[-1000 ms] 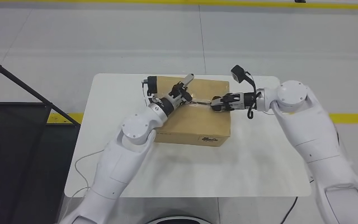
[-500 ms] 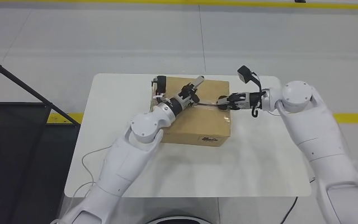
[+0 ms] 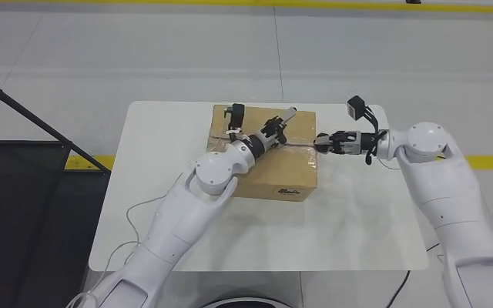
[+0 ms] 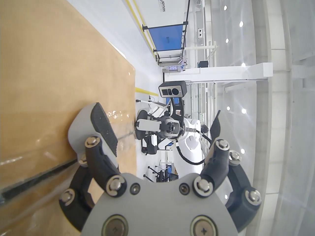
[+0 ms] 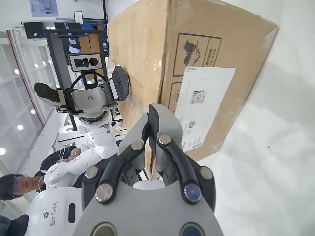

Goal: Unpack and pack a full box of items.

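Grey floor (image 3: 154, 46) all round, with two yellow lines (image 3: 484, 162): one far beyond the box, one level with it. One white desk (image 3: 146, 208), matt and plain.

We log one cardboard box (image 3: 286, 168), flaps down, on the desk's far half. The box's far edge lies near the desk's far rim. Wide bare desk lies on the robot's side of the box, with margins at least as wide to its left and right.

Two claws:
- The left claw (image 3: 280, 125) is over the box top, near the middle seam, spread wide. One finger (image 4: 78, 128) lies against the cardboard by the glossy clear tape (image 4: 29, 165); the other stands up off the box.
- The right claw (image 3: 319, 142) is just off the box's right edge, level with the seam. It is pressed together; we see nothing held in it.

One white label (image 5: 209, 99) sits on the box's right end face, beside printed handling marks.
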`<state>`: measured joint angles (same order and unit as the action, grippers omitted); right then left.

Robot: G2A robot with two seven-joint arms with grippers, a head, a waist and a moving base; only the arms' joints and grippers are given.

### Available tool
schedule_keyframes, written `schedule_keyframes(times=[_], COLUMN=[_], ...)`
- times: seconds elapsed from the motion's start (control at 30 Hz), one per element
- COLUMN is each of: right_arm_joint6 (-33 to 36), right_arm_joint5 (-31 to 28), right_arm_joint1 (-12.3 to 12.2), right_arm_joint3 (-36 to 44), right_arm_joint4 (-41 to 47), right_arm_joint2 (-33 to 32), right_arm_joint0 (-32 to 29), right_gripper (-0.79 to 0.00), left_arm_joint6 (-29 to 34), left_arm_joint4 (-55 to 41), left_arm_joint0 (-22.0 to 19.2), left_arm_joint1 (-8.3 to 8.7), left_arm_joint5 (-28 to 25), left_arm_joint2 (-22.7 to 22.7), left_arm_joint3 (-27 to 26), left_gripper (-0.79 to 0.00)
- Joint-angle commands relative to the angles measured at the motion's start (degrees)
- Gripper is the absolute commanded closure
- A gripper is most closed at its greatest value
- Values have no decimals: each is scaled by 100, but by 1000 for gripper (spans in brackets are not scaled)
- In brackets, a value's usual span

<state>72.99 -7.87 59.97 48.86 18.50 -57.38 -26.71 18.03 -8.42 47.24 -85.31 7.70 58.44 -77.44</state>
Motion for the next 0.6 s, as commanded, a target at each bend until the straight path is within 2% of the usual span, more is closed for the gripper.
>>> schedule_keyframes(times=[0.0,0.57], right_arm_joint6=[14,157], right_arm_joint5=[-39,-379], right_arm_joint1=[-10,47], right_arm_joint3=[-52,-524], right_arm_joint4=[40,341], right_arm_joint2=[-39,-59], right_arm_joint0=[-26,-87], right_gripper=[0,0], left_arm_joint6=[-33,-304], left_arm_joint4=[-19,-101], left_arm_joint0=[-55,-389], left_arm_joint1=[-28,-269], left_arm_joint5=[-6,-136], left_arm_joint2=[-65,-508], left_arm_joint3=[69,462], left_gripper=[-785,-785])
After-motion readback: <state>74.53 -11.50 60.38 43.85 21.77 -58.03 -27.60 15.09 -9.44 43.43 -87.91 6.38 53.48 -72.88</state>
